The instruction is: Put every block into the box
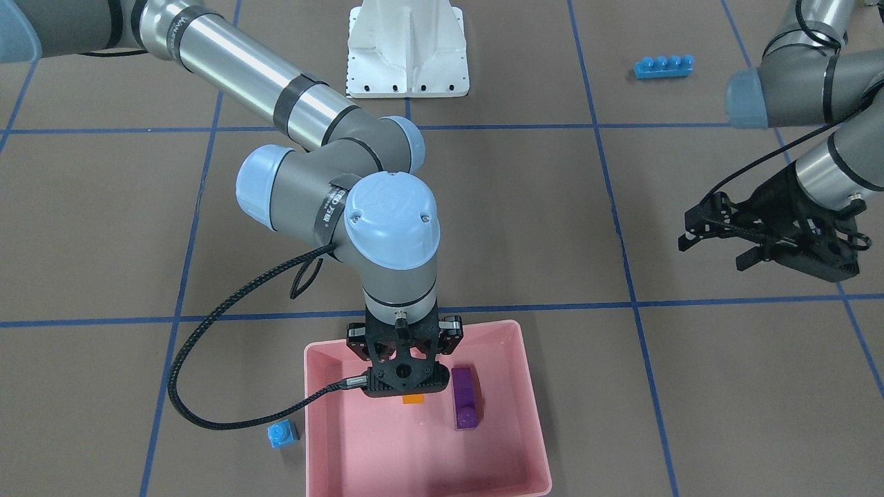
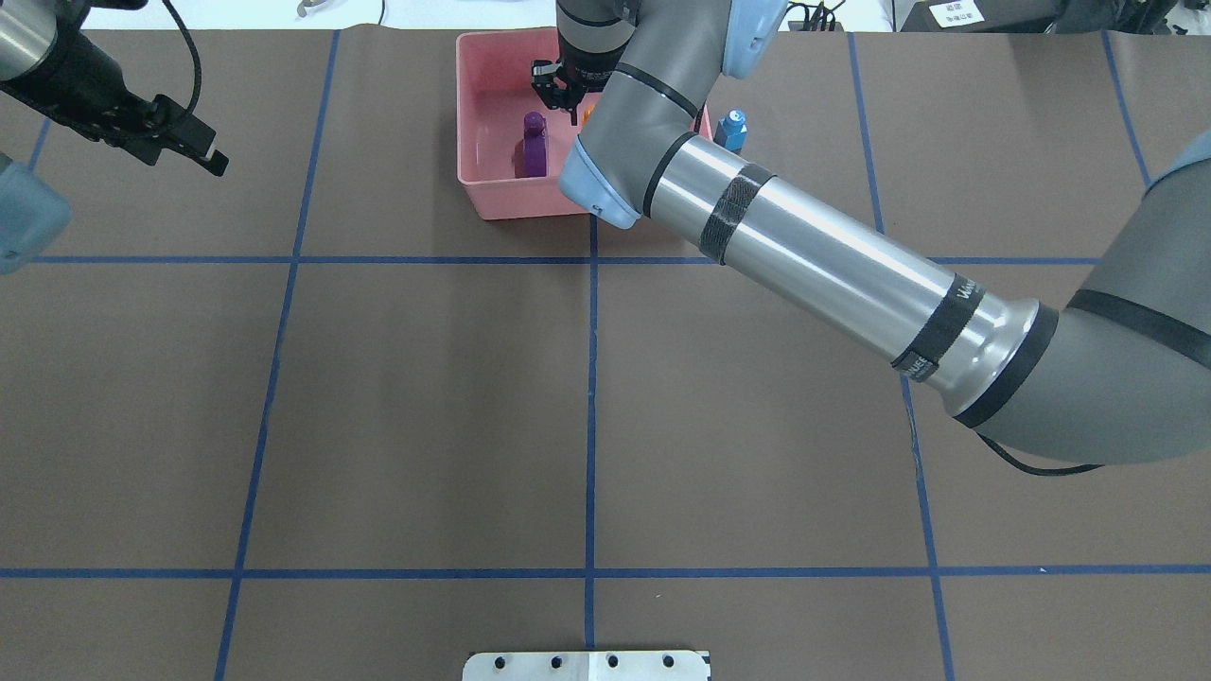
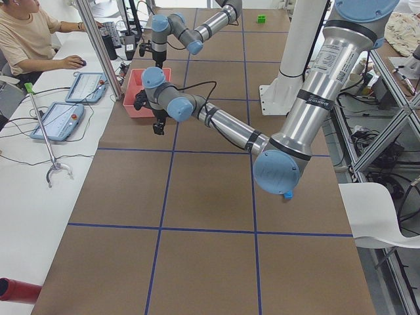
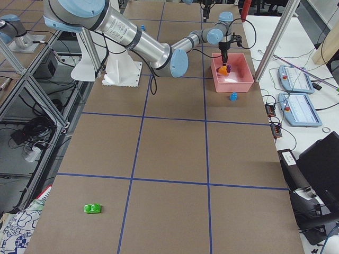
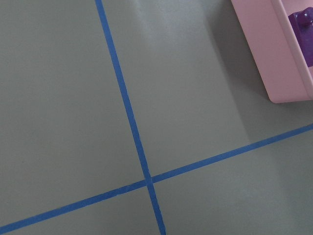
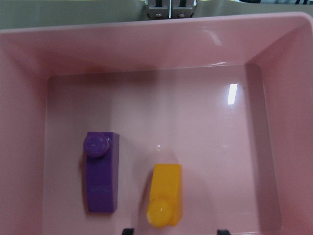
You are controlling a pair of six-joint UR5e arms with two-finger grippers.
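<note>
Over pink box (image 1: pixel 532 404), right gripper (image 1: pixel 406 383) half open above orange block (image 6: pixel 165 196), purple block (image 6: pixel 101 178) beside, off walls.

box (image 1: pixel 414 455) holds purple (image 1: pixel 465 406), orange (image 6: pixel 165 195) | blue cube (image 1: pixel 283 434) beside | long blue (image 1: pixel 663 66), green (image 4: pixel 93 209) afar

Pink all over on the shallow rounded plastic tray (image 1: pixel 414 459), glossy, with a white glint on its floor. In it, a deep purple studded plastic brick (image 1: pixel 466 406) and an orange single-stud plastic brick (image 6: pixel 165 196), which looks yellower from the right wrist view. There's a tiny bright blue plastic cube (image 1: pixel 282 434), and a long four-stud plastic brick (image 1: pixel 663 66) in the same blue. One vivid green plastic brick (image 4: pixel 93 209). The surface (image 2: pixel 426 407) is flat brown, crossed by a blue tape grid. Both hands are matt black, left hand (image 1: pixel 715 248) and right hand (image 2: pixel 558 95). The right arm (image 1: pixel 228 62) is silver and grey with pale blue caps.
</note>
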